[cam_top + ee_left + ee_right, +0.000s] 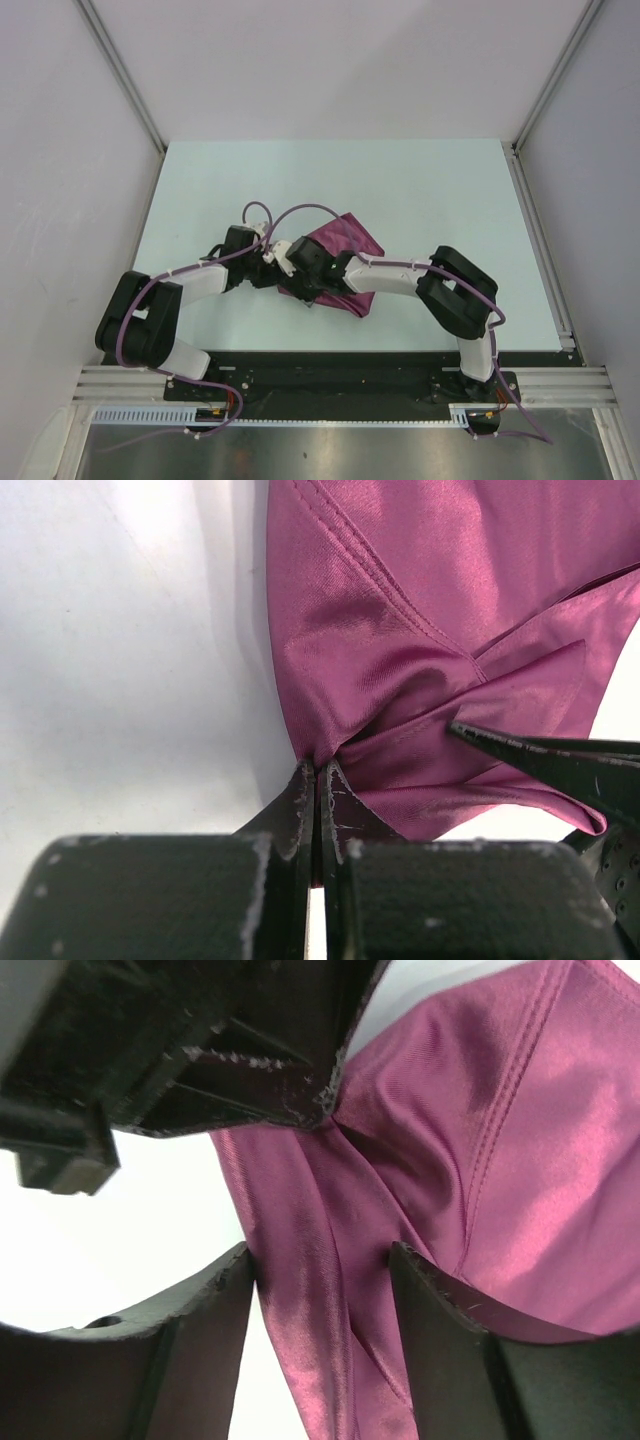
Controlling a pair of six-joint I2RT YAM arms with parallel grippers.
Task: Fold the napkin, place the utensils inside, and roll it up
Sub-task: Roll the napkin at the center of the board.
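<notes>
- left gripper (318, 772): jaws pressed together, pinching a bunched bit of edge of the napkin (400, 590), at the cloth's left side.
- napkin: mid table (440, 190), btwn the two arms, rumpled and creased, not folded flat yet; no spoon in view.
- right gripper (320, 1260): jaws apart, astride a twisted strip of cloth just beside the left's pinch; no clamp on it that i can see.
- step, as i read it: fold stage, early. next: right should close on its own bit of edge as the left lets go.
</notes>
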